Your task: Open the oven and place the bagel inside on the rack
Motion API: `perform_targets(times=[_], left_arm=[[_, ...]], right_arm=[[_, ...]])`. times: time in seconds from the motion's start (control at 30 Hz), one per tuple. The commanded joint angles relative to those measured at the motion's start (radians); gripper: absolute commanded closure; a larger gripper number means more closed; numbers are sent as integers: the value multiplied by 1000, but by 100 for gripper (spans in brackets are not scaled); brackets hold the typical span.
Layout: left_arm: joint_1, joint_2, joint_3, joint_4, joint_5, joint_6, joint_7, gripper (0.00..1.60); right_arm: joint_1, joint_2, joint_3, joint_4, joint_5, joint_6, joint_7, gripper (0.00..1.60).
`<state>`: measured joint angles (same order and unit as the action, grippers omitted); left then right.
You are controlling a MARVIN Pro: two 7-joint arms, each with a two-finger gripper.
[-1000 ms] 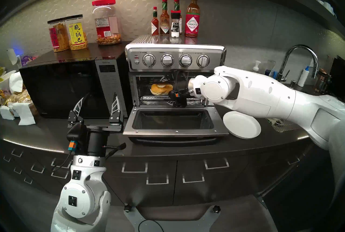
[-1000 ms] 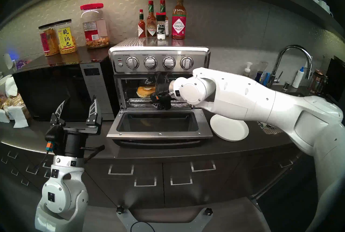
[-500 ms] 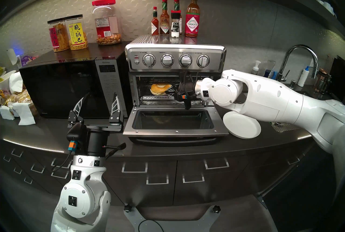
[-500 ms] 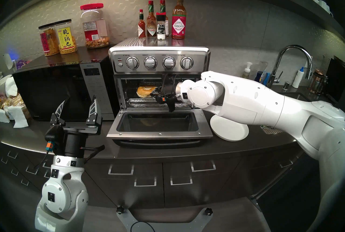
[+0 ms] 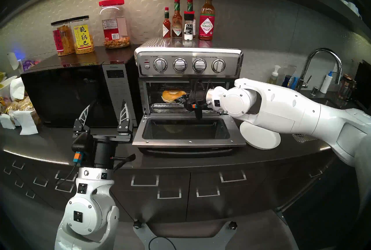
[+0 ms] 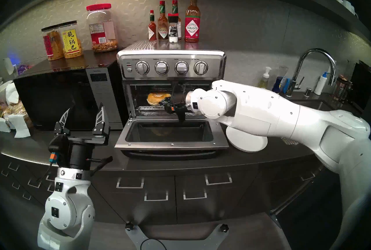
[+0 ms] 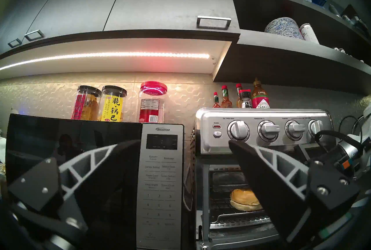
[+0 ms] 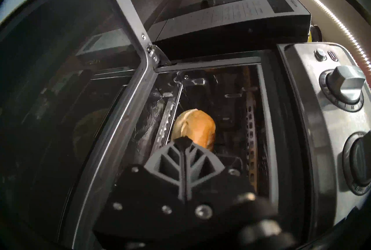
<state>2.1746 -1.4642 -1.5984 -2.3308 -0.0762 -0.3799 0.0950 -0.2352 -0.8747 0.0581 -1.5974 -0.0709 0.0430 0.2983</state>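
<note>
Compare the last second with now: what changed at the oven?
The right gripper went from wide open around the bagel to shut with nothing between its fingers, and drew back slightly. Bagel, rack, open oven, plate and open left gripper stayed put.

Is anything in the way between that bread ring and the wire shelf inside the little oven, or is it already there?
Nothing visible stands in the way. The oven door hangs fully open and the bagel already lies on the rack. The right pincer is shut, its tips right beside the bagel.
</note>
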Motion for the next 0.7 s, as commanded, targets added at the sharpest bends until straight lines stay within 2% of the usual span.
perform_targets(times=[0.0,0.67], left_arm=[[2,1,0,-23,1,-1,-1,0],[2,1,0,-23,1,-1,-1,0]], right_arm=[[8,-36,10,29,-9,-8,-21,160],[-23,-111,19,138,-22,-11,-82,160]])
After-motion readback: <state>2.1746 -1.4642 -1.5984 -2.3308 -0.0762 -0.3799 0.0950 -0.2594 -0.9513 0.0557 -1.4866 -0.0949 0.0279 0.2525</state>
